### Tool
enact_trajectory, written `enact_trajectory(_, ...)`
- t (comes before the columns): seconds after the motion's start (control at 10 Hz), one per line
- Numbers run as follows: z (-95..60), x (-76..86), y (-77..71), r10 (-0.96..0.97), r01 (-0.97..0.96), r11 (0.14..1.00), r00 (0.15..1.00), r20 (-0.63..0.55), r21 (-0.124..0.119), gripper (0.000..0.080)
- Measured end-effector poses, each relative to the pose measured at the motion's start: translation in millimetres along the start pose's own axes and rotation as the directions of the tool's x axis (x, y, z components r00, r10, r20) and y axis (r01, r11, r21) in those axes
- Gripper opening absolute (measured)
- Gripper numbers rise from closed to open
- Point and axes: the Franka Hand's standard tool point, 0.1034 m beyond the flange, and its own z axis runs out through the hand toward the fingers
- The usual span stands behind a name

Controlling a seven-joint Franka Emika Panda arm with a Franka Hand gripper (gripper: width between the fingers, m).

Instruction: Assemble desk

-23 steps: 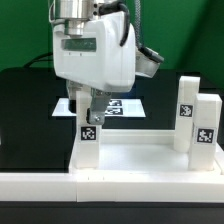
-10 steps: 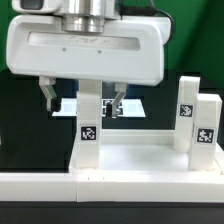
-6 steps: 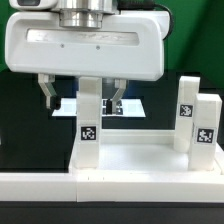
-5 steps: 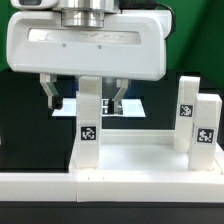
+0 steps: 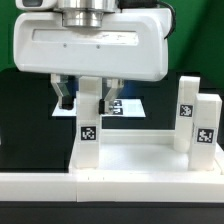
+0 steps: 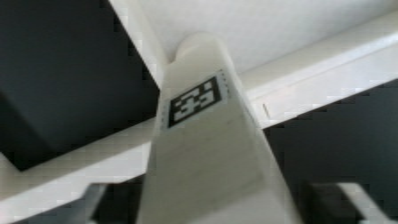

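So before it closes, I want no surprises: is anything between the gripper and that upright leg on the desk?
Nothing visible. The gripper straddles the upright leg on the desk slab, fingers on either side; the other legs stand off toward the exterior view's right.

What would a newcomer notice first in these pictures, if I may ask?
The big white gripper fills the top of the exterior view, its fingers straddling an upright leg on the tabletop's corner, on that view's left. Two more tagged legs stand on that view's right.

smooth matt white plastic leg (image 5: 90, 118)
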Motion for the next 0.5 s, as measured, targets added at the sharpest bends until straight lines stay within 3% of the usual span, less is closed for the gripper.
enact_trajectory(0.1,0.0,0.0,0.1,0.063,-0.063,0.998,0.998,0.000,0.000,0.0291)
enact_trajectory(0.5,0.6,0.4,3.7,0.285,-0.285,0.959,0.959,0.000,-0.004,0.0291)
